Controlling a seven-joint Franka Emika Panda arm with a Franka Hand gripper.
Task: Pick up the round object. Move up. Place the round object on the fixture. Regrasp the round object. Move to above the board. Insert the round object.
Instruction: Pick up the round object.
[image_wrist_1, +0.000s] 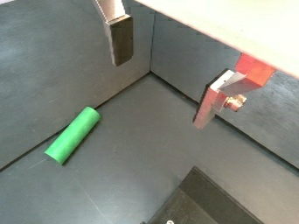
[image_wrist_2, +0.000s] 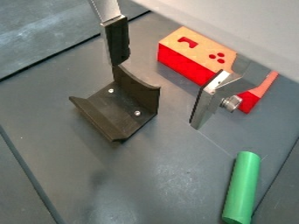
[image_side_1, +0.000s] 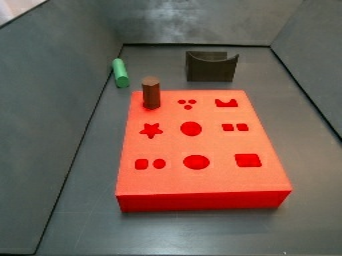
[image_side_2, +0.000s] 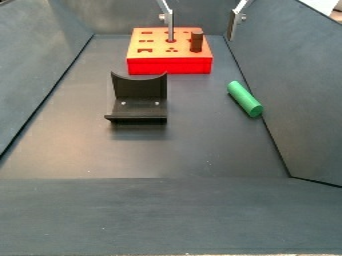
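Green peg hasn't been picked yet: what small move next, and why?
Probably bring the gripper across and down over the green peg. Its silver fingers are open and empty, apart from the peg lying flat on the floor near the wall, away from the fixture.

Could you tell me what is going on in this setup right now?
A Franka arm's two-finger gripper hangs open and empty above the floor. The smooth green cylindrical peg lies untouched on the dark floor. The dark grey notched fixture stands empty, and the flat red board with shaped holes carries only a short dark-brown cylinder. Nothing has been picked up.
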